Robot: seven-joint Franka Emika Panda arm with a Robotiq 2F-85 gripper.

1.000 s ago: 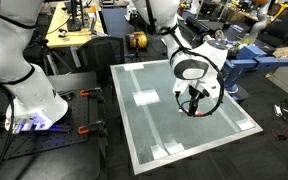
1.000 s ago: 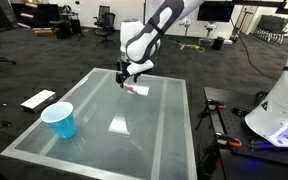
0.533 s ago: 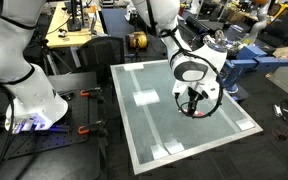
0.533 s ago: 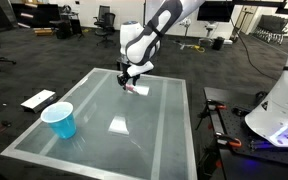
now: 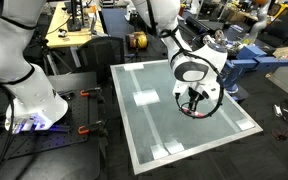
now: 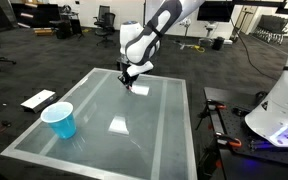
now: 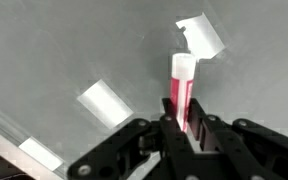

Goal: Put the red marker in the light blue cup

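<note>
In the wrist view the red marker (image 7: 181, 95), thin with a whitish end, stands between the black fingers of my gripper (image 7: 182, 128), which is shut on it. In both exterior views the gripper (image 5: 194, 108) (image 6: 130, 83) reaches down to the glass table top, and a bit of red (image 5: 196, 113) shows at its tip. The light blue cup (image 6: 59, 120) stands upright near the table's front left corner in an exterior view, well away from the gripper. The cup is out of view in the wrist view.
The glass table (image 6: 134, 130) has a pale frame and bright reflections (image 7: 105, 103). A white box (image 6: 38, 99) lies on the floor beside it. A white robot base (image 5: 29, 95) and red clamps (image 5: 84, 130) stand next to the table, with desks and chairs behind.
The fingers have closed onto the red marker, which lay between them on the glass a second ago. The arm has moved down a little.
</note>
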